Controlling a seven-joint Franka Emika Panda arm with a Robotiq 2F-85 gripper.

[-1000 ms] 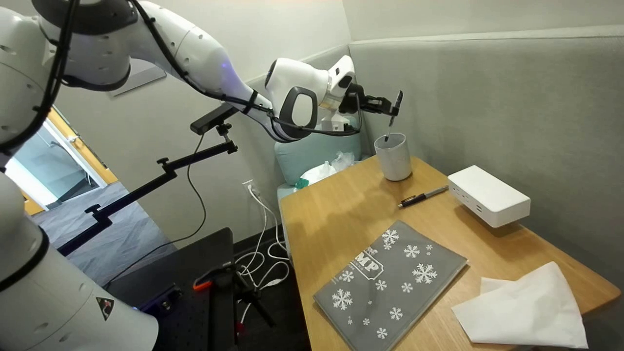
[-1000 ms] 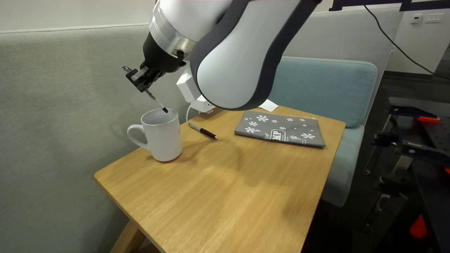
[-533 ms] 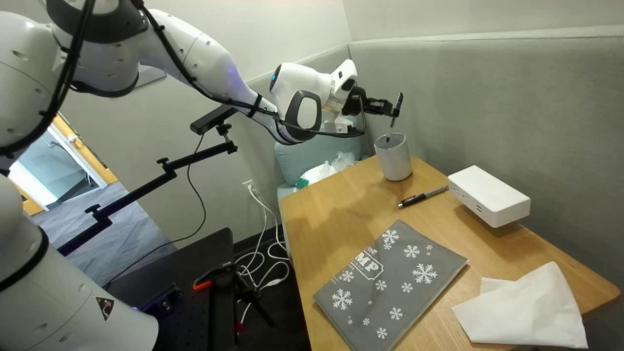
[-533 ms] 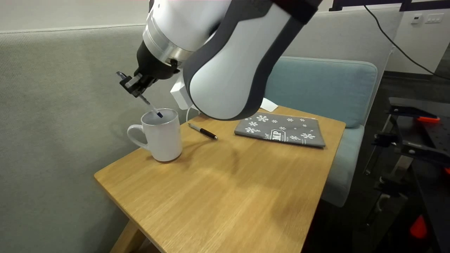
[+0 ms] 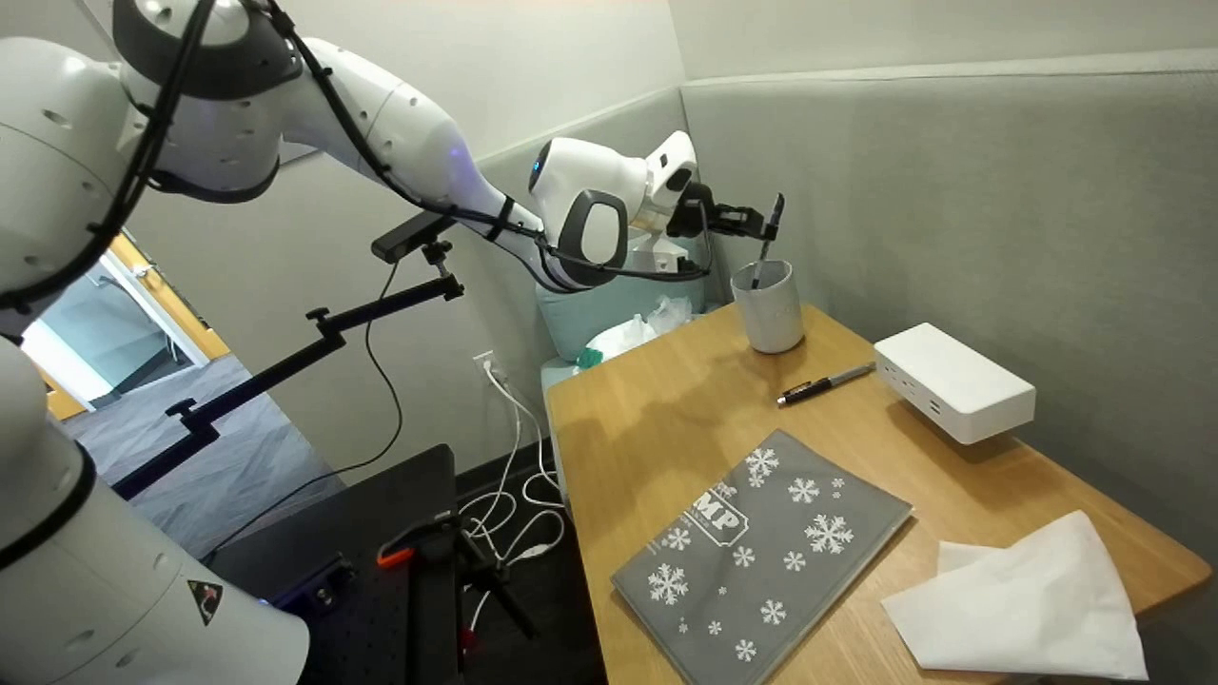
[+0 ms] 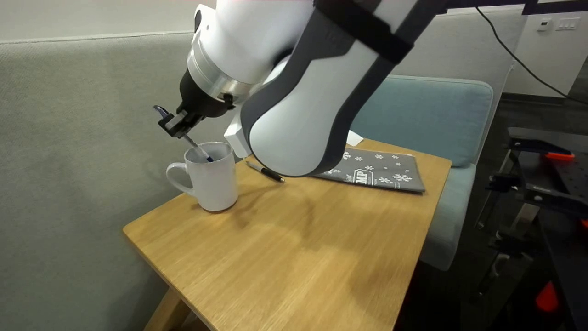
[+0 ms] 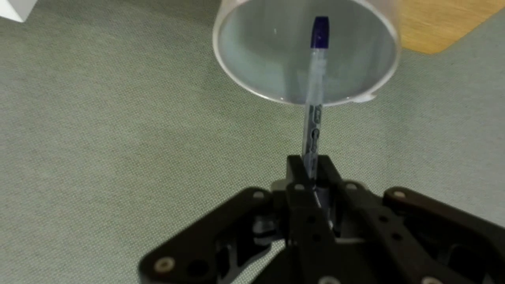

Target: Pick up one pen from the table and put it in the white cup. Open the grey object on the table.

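The black pincer [image 7: 311,167] was clenched on a clear plastic pen [image 7: 315,90], slanted with its dark-blue end [image 7: 320,32] lowermost, presumably so the free length could enter the one white ceramic mug [image 6: 213,184] before the pincer met the rim. That end was within the mouth; whether the pen touched the rim could not be told. The mug stood near an end corner of the wooden tabletop [image 6: 285,257]. Of two pens, the second, a black-and-silver pen [image 5: 826,384], lay between the mug and one white rectangular box [image 5: 954,381] at the edge by the grey padded backrest [image 5: 999,209], probably to be left, since one sufficed. One flat grey rectangle with white snowflakes [image 5: 761,561] lay unopened near the opposite edge, likely awaiting its turn. One white paper sheet [image 5: 1023,609] lay towards the other end.
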